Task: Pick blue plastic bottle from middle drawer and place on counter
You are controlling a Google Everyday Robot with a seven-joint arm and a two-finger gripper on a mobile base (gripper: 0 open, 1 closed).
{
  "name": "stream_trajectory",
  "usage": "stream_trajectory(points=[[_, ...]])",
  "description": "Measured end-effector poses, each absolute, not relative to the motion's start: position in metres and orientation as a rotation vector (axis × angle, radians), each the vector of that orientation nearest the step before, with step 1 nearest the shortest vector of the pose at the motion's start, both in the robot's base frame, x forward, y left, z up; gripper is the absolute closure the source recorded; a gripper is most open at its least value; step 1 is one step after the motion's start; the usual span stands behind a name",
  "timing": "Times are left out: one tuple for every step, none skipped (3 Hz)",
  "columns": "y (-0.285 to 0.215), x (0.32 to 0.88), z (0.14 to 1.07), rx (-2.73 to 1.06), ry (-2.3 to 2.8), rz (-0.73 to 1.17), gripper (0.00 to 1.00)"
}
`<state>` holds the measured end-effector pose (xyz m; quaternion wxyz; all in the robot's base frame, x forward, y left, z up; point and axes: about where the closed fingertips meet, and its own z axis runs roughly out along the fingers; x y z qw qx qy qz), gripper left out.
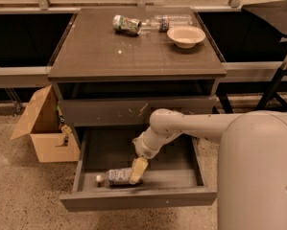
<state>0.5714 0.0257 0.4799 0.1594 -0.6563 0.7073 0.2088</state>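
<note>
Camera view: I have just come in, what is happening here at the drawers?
The robot's arm is stretched into the open middle drawer. Its gripper is right at the blue plastic bottle, which lies on its side near the drawer's front and is not yet lifted. The counter above holds a can, a clear bottle and a bowl. A cardboard box stands on the floor nearby.
</note>
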Motion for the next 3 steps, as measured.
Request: stream_trajectory(points=[[0.041, 0.596, 0.462, -1.882, 1.961, 0.575, 0.0], [0.052, 0.611, 0.453, -1.885, 1.923, 0.563, 0.0], [0.063, 0.623, 0.433, -1.872, 1.941, 0.531, 0.0]])
